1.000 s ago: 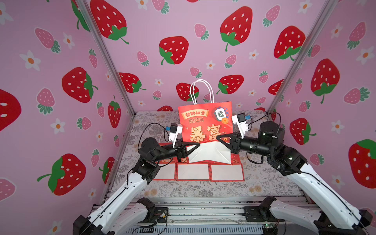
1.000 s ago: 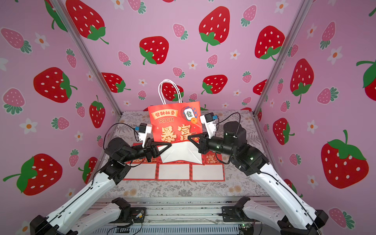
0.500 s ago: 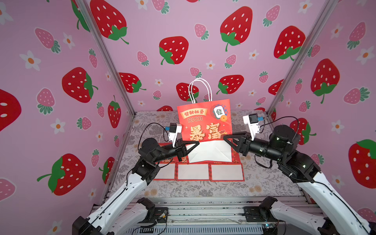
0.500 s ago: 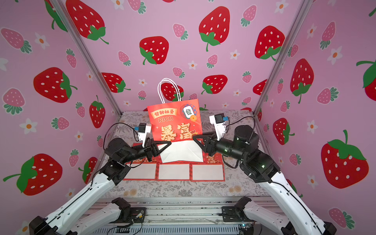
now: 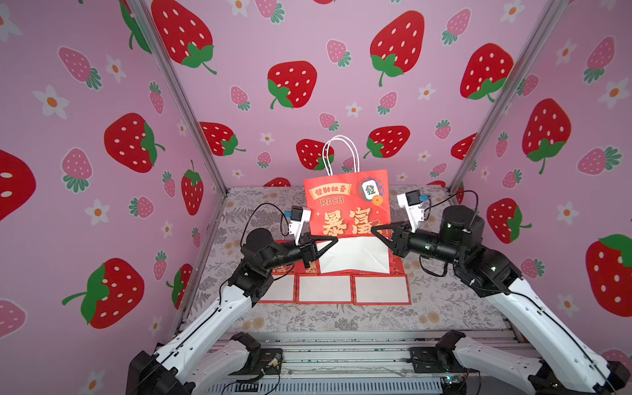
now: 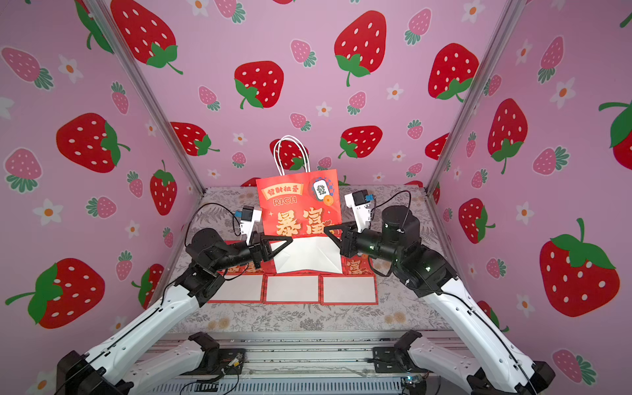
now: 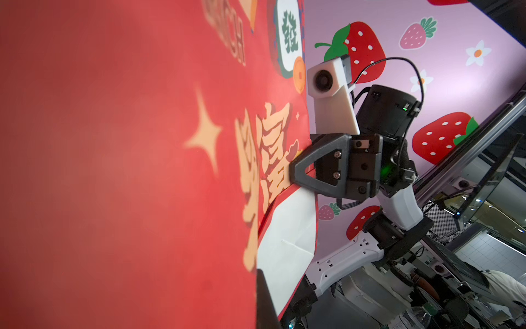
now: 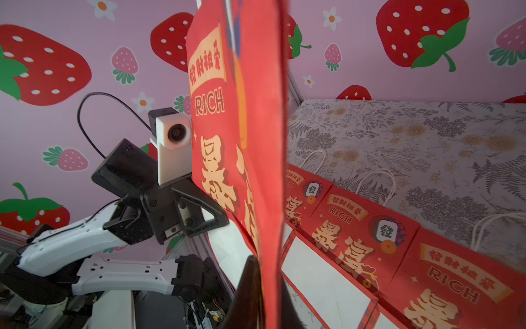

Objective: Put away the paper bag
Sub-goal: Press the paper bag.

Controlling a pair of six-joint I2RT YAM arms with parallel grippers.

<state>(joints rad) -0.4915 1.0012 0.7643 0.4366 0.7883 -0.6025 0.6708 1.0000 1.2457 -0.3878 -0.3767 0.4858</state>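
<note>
My left fingers are shut tight on the left edge of the paper bag, low down, just by where its white bottom is folded up; I think a low grip there keeps that fold pressed flat, so the bag does not pop open; the bag stands upright between my two arms, flat as a card, with its printed face to the top camera and its string handles sticking up; it is over the back part of a row of flat bags that lie side by side on the table, white ends at the near side; I can't tell if its lower edge touches them; I think that row is where this one belongs, so holding it up straight lets me line it up with the others; my right fingers are shut on the right edge of the bag, about as high as the left ones; that keeps the paper pulled straight, so it cannot twist or sag; thin paper flops if you hold it at one spot, so one grip on each side makes sense; next I would lower it slowly with both arms together, or the paper may crease or tear
</note>
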